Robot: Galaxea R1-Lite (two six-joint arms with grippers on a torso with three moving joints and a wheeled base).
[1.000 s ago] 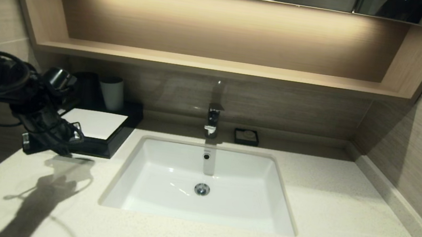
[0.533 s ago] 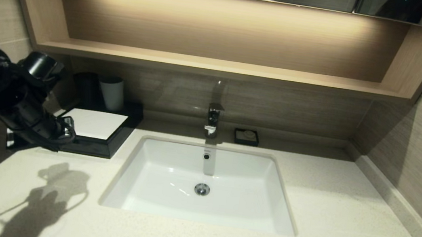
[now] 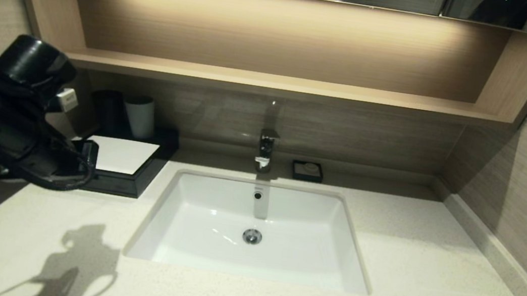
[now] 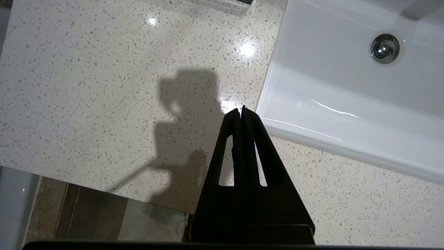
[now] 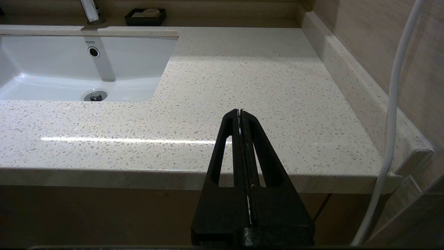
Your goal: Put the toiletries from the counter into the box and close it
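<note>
The black box with its white top panel sits at the back left of the counter, its front flush. No toiletries but the soap in its dish show in any view. My left arm hangs raised just left of the box. Its gripper is shut on nothing, above bare counter beside the sink's near left corner. My right gripper is shut and empty, parked low off the counter's front edge at the right, out of the head view.
A white sink is set in the middle, with a faucet behind it. A small black soap dish sits right of the faucet. A grey cup stands behind the box. A wooden shelf runs overhead.
My left arm has lifted and drawn back to the left, away from the box's front. Its shadow has slid nearer on the counter. The gripper stayed shut.
</note>
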